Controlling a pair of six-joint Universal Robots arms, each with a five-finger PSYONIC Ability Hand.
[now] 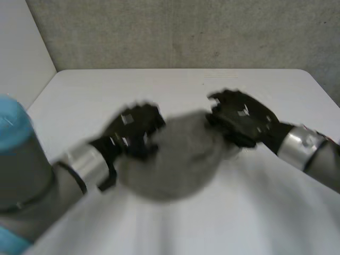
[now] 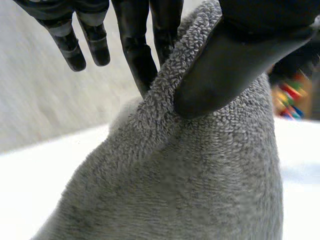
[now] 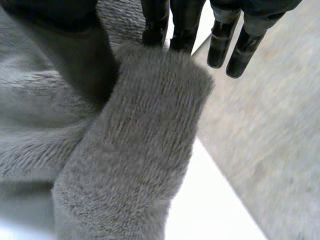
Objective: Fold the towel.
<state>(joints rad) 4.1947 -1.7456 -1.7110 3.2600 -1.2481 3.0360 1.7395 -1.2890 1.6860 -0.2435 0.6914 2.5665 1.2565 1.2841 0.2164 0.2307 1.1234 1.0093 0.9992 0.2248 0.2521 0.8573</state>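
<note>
A grey terry towel (image 1: 178, 159) hangs bunched above the white table (image 1: 159, 87), held up between my two hands. My left hand (image 1: 133, 127) grips the towel's left side; in the left wrist view its thumb (image 2: 225, 65) pinches a fold of the towel (image 2: 200, 170) against straight fingers (image 2: 140, 55). My right hand (image 1: 241, 119) holds the towel's right side; in the right wrist view the towel's edge (image 3: 145, 150) is pinched between its thumb (image 3: 75, 45) and fingers (image 3: 170, 22).
A grey wall (image 1: 186, 32) rises behind the table's far edge. A light panel (image 1: 16, 48) stands at the far left. Something multicoloured (image 2: 290, 97) lies past the towel in the left wrist view.
</note>
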